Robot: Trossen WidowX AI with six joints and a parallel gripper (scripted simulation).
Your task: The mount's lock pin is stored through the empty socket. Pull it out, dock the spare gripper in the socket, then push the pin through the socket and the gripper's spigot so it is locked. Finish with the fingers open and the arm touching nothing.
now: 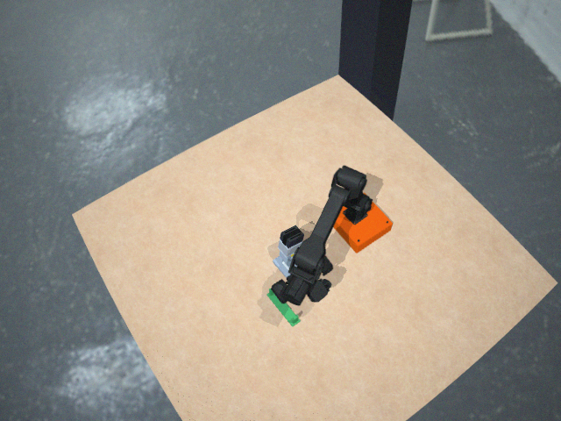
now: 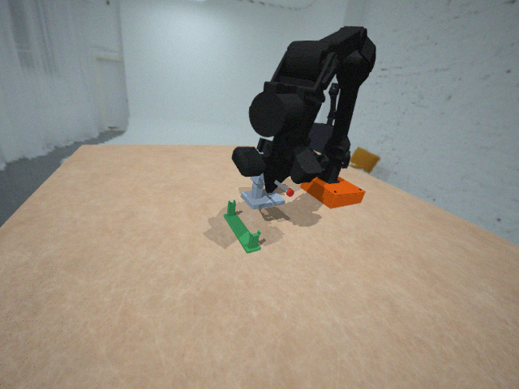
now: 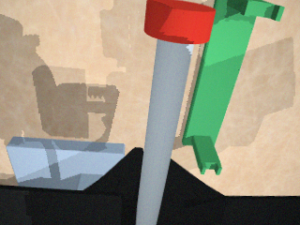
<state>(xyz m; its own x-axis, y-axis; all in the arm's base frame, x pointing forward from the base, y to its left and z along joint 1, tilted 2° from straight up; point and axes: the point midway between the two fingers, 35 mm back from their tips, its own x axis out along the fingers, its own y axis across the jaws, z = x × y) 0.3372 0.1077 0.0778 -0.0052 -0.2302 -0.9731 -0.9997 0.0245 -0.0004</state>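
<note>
The lock pin, with a grey shaft (image 2: 281,185) (image 3: 166,103) and a red head, is held in my gripper (image 2: 271,188) (image 3: 144,157), which is shut on it above the table. Its far end is hidden. The pale blue mount (image 1: 280,266) (image 2: 255,203) (image 3: 70,161) stands close behind my fingers, partly covered by the arm. The spare gripper (image 1: 291,236) (image 2: 261,145) is upright at the top of the mount, its black fingers up. Its spigot and the socket's hole are hidden, so how it is seated cannot be told.
The green cradle (image 1: 283,309) (image 2: 238,228) (image 3: 222,70) lies in front of the mount, its two notched posts empty. The arm's orange base (image 1: 366,228) (image 2: 343,194) is at the right. The wooden table (image 1: 181,235) (image 2: 293,314) carries everything.
</note>
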